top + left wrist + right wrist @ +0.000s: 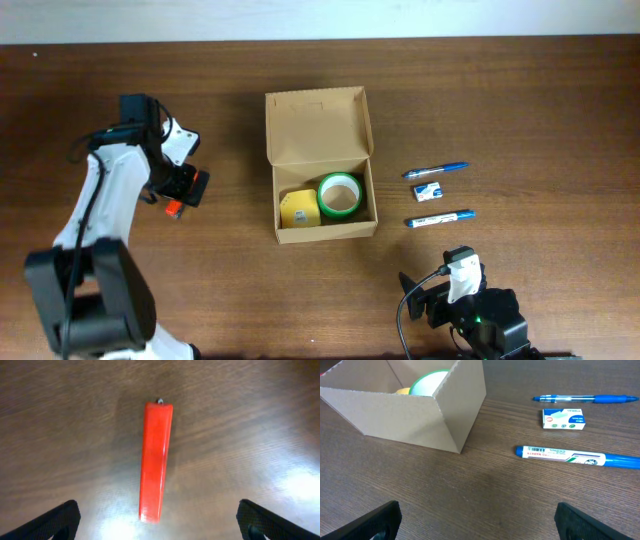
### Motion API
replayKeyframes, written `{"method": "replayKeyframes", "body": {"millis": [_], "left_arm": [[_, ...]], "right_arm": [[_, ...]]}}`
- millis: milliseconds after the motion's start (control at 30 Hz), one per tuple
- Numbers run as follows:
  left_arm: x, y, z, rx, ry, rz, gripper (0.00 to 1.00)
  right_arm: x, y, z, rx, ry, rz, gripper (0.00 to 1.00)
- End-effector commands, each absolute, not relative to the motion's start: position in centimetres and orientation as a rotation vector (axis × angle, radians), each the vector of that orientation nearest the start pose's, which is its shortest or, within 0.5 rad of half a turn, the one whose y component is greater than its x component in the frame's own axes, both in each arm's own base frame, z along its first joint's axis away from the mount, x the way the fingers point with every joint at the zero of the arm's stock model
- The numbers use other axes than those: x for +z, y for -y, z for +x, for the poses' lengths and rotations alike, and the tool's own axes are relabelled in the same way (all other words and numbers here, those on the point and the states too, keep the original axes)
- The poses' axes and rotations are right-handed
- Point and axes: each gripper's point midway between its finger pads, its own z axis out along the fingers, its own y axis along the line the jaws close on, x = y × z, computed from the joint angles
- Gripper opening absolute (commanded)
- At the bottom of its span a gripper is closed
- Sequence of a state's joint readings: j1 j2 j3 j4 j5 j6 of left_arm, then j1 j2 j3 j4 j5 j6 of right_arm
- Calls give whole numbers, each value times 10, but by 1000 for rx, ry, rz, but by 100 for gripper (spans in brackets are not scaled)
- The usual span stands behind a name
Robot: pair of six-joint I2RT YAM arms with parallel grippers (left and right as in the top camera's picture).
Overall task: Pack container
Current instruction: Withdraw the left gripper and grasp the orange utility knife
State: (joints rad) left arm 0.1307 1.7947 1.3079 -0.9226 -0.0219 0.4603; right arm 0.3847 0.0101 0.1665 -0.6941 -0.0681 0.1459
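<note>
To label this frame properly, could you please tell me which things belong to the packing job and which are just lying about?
Belong to the job:
open tan cardboard box; green tape roll and flat yellow item inside it; probably still to pack: long red plastic object, blue pen, small white printed packet, blue marker.

Just lying about:
black cable beside the right arm.

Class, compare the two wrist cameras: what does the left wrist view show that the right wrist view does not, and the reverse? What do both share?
Left wrist only: a red tapered item lying flat on the wood, ahead of the left gripper.
Right wrist only: the open cardboard container, a green tape roll inside it, and beside it a blue pen, a small packet and a blue marker, all ahead of the right gripper.
Both: the dark wooden table, and dark jaws spread apart at the lower corners, holding nothing.
</note>
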Motion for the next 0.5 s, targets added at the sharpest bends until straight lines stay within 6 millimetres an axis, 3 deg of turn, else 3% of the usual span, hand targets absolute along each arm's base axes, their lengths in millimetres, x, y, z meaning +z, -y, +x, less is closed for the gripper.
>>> {"method": "replayKeyframes", "body": {"millis": [0, 267, 400, 467], "left_arm": [[44, -46, 366, 42, -2962, 534, 100], [-3, -47, 379, 22, -2994, 540, 89], [-19, -47, 377, 10, -3020, 545, 73], [-20, -48, 378, 12, -3018, 544, 57]], "right_arm": [[87, -85, 181, 379, -2106, -295, 99], [87, -85, 181, 380, -2106, -296, 99], [87, -85, 181, 379, -2106, -295, 99], [87, -85, 181, 379, -2106, -296, 99]]}}
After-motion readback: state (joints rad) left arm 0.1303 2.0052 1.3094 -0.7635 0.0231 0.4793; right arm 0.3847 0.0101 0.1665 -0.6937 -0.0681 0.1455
